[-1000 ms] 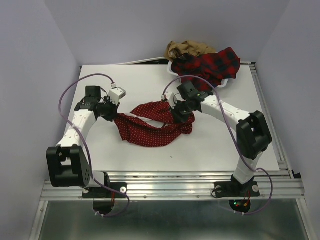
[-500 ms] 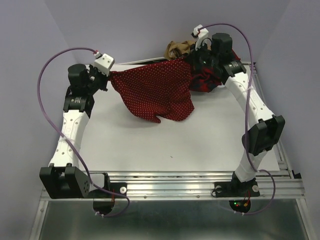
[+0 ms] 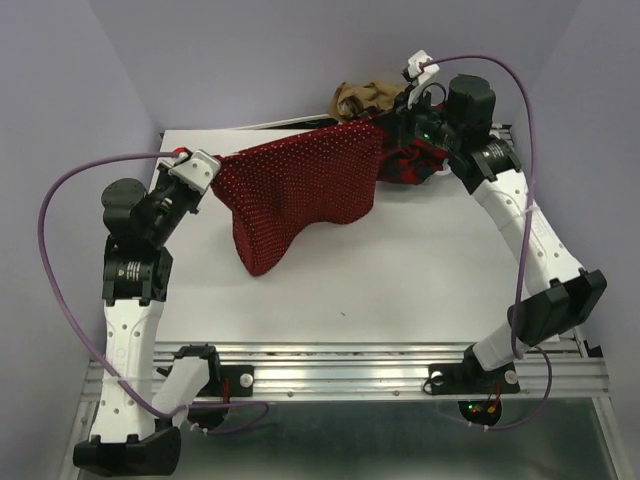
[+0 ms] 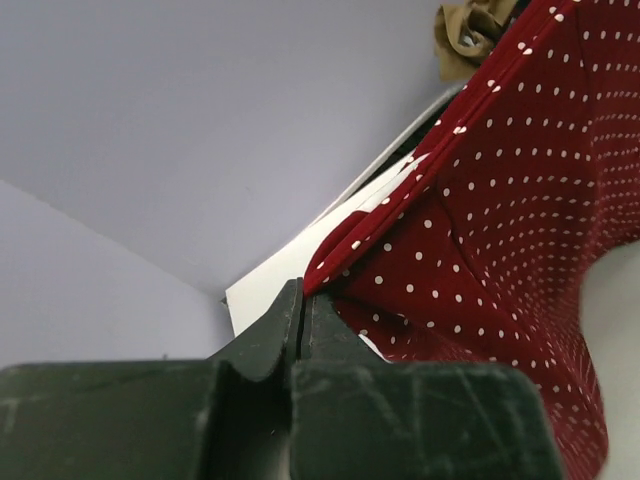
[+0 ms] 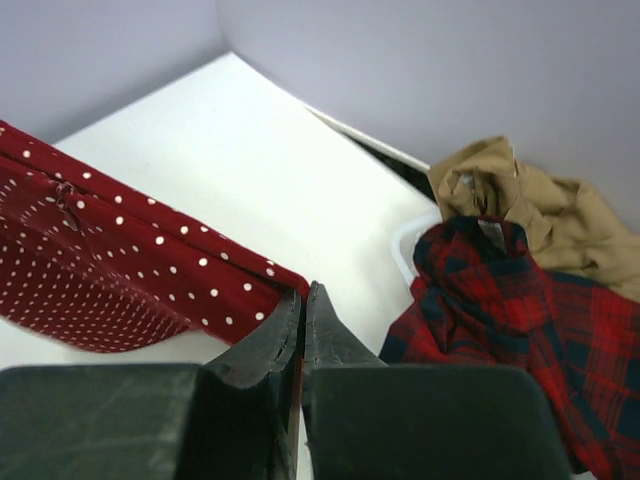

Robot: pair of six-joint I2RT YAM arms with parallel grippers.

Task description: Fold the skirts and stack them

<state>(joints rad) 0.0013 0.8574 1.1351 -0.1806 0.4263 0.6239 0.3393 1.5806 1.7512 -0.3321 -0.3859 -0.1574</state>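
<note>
Red dotted skirt [image 3: 300, 185] hangs pinched by left gripper [image 4: 301, 305] and right gripper [image 5: 302, 305]; overhead alone shows both.

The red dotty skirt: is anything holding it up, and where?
Yes. The left claw and the right claw each pinch one end of the upper edge of the red dotted skirt, which hangs spread out between them.

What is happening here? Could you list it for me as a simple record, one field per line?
Held item: red dotted skirt, stretched in the air between both grippers
Left gripper: shut on one end of its top edge
Right gripper: shut on the other end
Waiting items: plaid skirt and tan skirt, bunched at the far right
Table: white, below the hanging skirt
</note>
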